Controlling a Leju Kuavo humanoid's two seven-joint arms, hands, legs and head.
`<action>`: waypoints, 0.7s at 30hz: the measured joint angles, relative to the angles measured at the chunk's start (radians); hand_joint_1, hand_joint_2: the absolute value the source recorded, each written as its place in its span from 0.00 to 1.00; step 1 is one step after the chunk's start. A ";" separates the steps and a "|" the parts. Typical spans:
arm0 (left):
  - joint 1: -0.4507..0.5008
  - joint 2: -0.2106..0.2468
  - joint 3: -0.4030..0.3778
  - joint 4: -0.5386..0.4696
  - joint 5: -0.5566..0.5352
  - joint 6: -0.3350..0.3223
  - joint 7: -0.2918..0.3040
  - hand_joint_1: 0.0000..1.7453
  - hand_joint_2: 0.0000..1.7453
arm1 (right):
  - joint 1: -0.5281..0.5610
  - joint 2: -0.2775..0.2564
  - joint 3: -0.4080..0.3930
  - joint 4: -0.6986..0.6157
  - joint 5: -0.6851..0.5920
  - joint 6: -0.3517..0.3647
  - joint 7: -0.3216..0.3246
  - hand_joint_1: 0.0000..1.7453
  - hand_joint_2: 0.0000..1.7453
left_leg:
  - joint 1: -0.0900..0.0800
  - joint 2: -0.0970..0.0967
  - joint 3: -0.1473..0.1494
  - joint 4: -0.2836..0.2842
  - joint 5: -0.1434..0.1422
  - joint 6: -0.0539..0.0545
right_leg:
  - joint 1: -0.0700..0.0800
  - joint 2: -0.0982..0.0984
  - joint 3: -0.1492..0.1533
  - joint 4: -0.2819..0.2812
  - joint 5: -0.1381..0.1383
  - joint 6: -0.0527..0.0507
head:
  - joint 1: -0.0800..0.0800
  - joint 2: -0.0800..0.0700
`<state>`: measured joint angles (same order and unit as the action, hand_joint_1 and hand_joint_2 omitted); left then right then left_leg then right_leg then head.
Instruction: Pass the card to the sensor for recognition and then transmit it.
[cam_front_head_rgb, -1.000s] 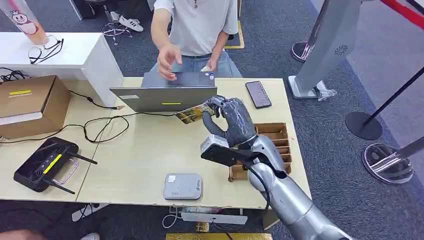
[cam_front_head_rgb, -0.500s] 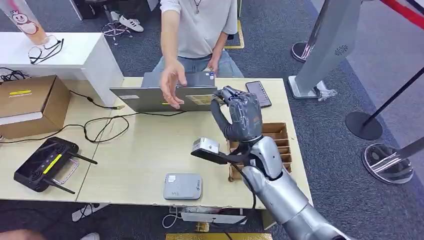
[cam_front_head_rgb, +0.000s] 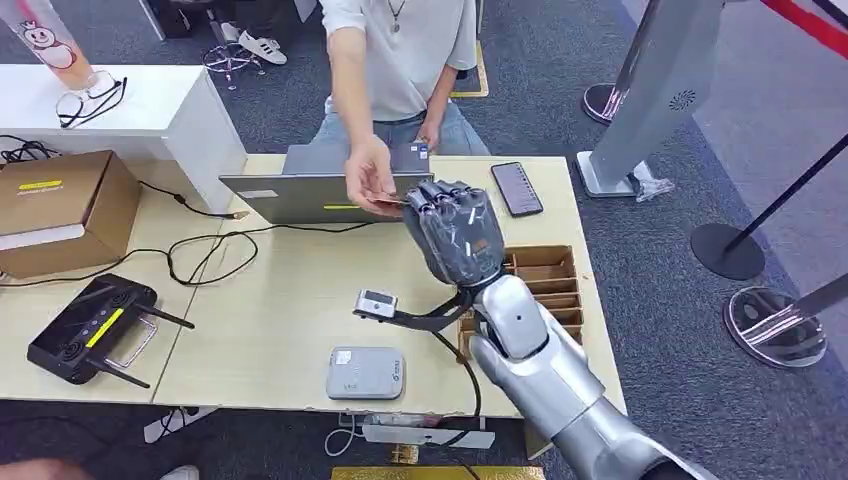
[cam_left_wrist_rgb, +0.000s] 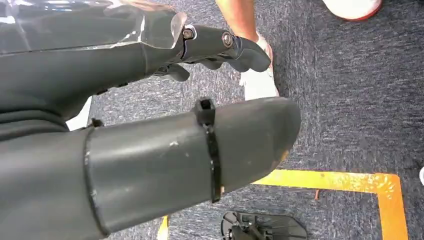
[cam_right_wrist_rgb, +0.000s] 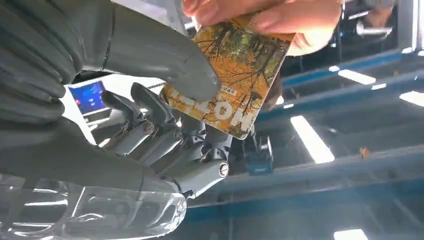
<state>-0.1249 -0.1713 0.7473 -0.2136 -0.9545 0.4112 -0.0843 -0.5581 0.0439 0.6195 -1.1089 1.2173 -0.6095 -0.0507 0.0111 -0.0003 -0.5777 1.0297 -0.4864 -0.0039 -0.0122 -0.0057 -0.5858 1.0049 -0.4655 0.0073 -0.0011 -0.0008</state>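
The fingers (cam_right_wrist_rgb: 150, 107) and thumb of the right hand (cam_front_head_rgb: 455, 232) pinch one card (cam_right_wrist_rgb: 230, 82) printed with autumn trees and partly hidden pale letters, held above the worktop (cam_front_head_rgb: 280, 300) by the one laptop (cam_front_head_rgb: 325, 192). A person's hand (cam_front_head_rgb: 372, 180) grips the card's other end. The left hand (cam_left_wrist_rgb: 150, 125) hangs over carpet, fingers slightly curled, holding nothing. On the worktop: one grey card reader (cam_front_head_rgb: 366, 372), one phone (cam_front_head_rgb: 517, 187), one controller (cam_front_head_rgb: 90, 328), one cardboard box (cam_front_head_rgb: 60, 210).
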 joint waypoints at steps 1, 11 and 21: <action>0.000 0.000 0.000 0.000 0.000 0.000 0.000 0.00 0.00 | -0.002 0.005 0.003 0.006 -0.001 0.011 0.001 0.53 1.00 | 0.000 0.000 0.000 0.000 0.000 0.000 | 0.000 0.000 0.000 0.000 0.000 0.000 | 0.000 0.000; 0.000 0.000 0.001 0.000 0.000 0.000 0.000 0.00 0.00 | -0.004 0.021 0.016 0.034 -0.003 0.030 -0.004 0.00 1.00 | 0.000 0.000 0.000 0.000 0.000 0.000 | 0.000 0.000 0.000 0.000 0.000 0.000 | 0.000 0.000; 0.002 0.001 0.004 0.000 0.006 0.001 0.000 0.00 0.00 | -0.005 0.021 0.017 0.034 -0.031 0.032 -0.014 0.00 0.00 | 0.000 0.000 0.000 0.000 0.000 0.000 | 0.000 0.000 0.000 0.000 0.000 0.000 | 0.000 0.000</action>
<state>-0.1227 -0.1705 0.7511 -0.2136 -0.9480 0.4124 -0.0843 -0.5632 0.0649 0.6363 -1.0746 1.1867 -0.5779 -0.0645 0.0111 -0.0002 -0.5777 1.0297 -0.4864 -0.0039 -0.0122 -0.0057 -0.5859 1.0049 -0.4655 0.0073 -0.0008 -0.0008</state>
